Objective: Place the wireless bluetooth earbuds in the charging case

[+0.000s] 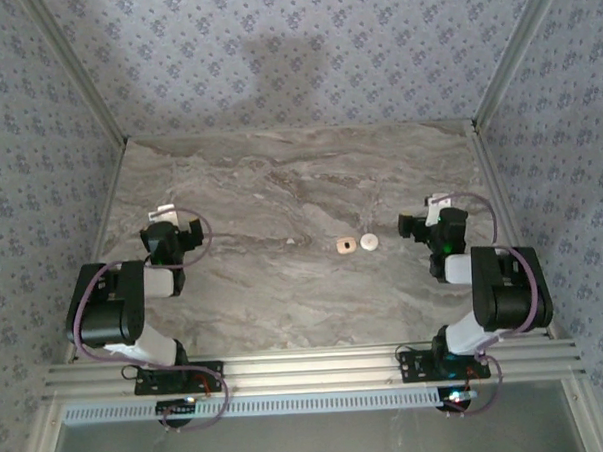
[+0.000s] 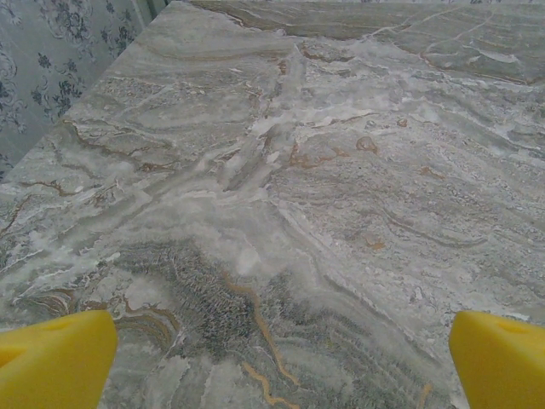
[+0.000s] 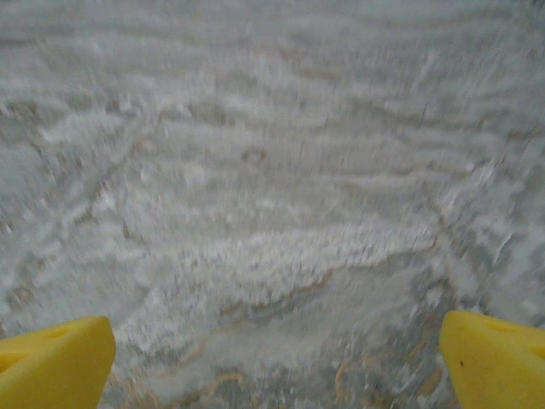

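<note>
A tiny white speck, one of the earbuds [image 1: 290, 242], lies on the marble table [image 1: 279, 177] left of centre. To its right a small tan rounded square [image 1: 343, 246] and a white round disc [image 1: 368, 243] lie side by side; which of them is the charging case I cannot tell at this size. My left gripper [image 1: 172, 230] hovers at the table's left, well away from them, open, with bare marble between its yellow fingertips [image 2: 60, 358]. My right gripper [image 1: 429, 220] sits just right of the disc, also open with nothing between its fingertips [image 3: 498, 358].
Patterned walls close in the table on the left, right and back, with metal rails [image 1: 85, 90] along the edges. Both arm bases stand on the aluminium frame [image 1: 308, 368] at the near edge. The right wrist view is blurred.
</note>
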Tool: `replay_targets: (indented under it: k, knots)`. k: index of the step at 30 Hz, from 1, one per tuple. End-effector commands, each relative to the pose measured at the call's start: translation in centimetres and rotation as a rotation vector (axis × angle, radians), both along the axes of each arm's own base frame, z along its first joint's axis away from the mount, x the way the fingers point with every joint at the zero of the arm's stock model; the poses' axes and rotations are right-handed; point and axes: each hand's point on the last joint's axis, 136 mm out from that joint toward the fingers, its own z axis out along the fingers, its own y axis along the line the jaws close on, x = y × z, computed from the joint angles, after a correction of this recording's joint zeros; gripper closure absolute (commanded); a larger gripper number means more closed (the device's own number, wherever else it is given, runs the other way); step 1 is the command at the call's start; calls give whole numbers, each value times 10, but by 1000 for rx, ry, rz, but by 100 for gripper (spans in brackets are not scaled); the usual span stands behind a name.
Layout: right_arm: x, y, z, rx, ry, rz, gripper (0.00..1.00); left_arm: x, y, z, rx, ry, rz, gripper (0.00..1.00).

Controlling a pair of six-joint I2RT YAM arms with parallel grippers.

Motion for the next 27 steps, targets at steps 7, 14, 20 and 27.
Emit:
replay_targets:
  k: [7, 14, 20, 27]
  knots:
    - [12, 1, 20, -8, -66, -7, 0, 7, 1, 16, -6, -52, 12, 0]
    - [12, 0, 20, -7, -68, -9, 0, 7, 0, 15, -6, -50, 11, 0]
    - [12, 0, 19, -6, -68, -9, 0, 7, 0, 16, -6, -53, 10, 1]
    - [12, 0, 20, -6, -69, -9, 0, 7, 1, 16, -8, -52, 11, 0]
